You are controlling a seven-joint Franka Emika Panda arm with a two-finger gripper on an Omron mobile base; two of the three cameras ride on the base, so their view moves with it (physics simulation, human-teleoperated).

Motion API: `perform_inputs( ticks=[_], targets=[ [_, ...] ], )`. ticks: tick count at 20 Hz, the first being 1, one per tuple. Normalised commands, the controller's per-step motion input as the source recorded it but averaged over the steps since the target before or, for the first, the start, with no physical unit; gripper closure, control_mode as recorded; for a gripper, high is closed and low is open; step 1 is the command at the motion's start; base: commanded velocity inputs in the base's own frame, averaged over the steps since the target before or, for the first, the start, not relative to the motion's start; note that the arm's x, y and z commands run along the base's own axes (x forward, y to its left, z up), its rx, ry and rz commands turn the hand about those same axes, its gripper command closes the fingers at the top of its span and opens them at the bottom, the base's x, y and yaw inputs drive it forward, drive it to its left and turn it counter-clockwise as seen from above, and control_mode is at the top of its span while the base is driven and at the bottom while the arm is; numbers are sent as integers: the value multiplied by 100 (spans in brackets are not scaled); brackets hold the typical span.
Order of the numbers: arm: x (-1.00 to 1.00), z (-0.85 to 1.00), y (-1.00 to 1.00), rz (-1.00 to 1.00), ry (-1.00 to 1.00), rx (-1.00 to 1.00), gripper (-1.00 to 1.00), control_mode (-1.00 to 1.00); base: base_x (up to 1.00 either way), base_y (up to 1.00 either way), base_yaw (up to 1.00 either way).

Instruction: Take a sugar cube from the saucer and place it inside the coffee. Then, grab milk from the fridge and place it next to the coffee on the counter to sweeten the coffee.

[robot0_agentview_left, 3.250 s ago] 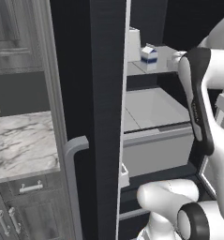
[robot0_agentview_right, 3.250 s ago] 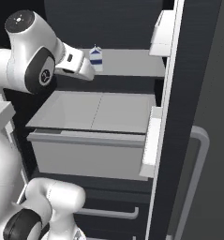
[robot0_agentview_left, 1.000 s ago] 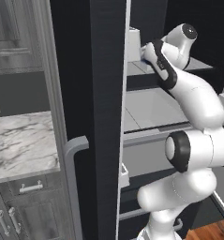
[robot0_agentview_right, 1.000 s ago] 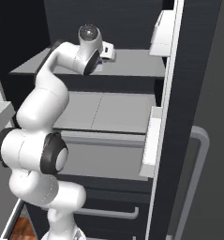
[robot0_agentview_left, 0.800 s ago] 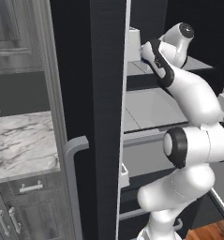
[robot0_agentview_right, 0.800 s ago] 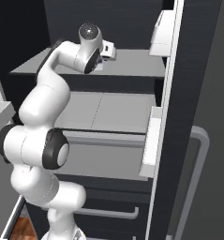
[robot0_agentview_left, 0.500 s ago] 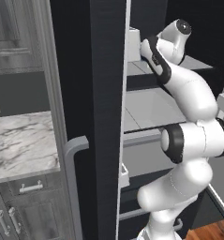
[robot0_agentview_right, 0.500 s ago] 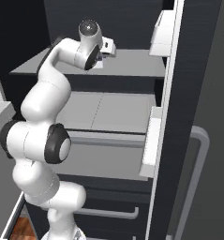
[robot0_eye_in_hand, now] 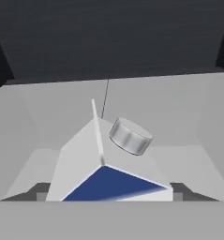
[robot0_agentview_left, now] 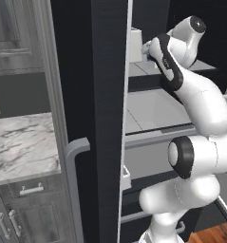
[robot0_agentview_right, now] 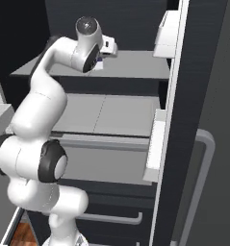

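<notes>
One milk carton (robot0_eye_in_hand: 108, 173) stands on the upper fridge shelf (robot0_agentview_right: 135, 65), right under the end effector (robot0_agentview_right: 103, 53). Cannot tell if the jaws grip it yet. Best squeeze the flat sides squarely below the cap, then lift straight out.

You have the fridge (robot0_agentview_left: 105, 95) standing open, its door edge between the bench (robot0_agentview_left: 20, 147) at nine o'clock and the shelves at three o'clock. The arm reaches up to the top shelf (robot0_agentview_right: 135, 65), above a lower shelf and a drawer below that. In the hand view the milk (robot0_eye_in_hand: 104, 173) sits on that shelf directly ahead of the hand, close in at six o'clock, its cap toward one o'clock, the fridge's back wall behind it at twelve.
</notes>
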Motion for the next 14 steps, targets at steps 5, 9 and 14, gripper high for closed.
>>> perform_inputs(
  ticks=[5,9,14],
  targets=[
    [-100,0,-6,0,-33,0,100,-100,0,0,0],
    [-100,21,-16,0,-22,4,100,-100,0,0,0],
    [-100,42,-14,-2,-5,5,100,-100,0,0,0]
  ],
)
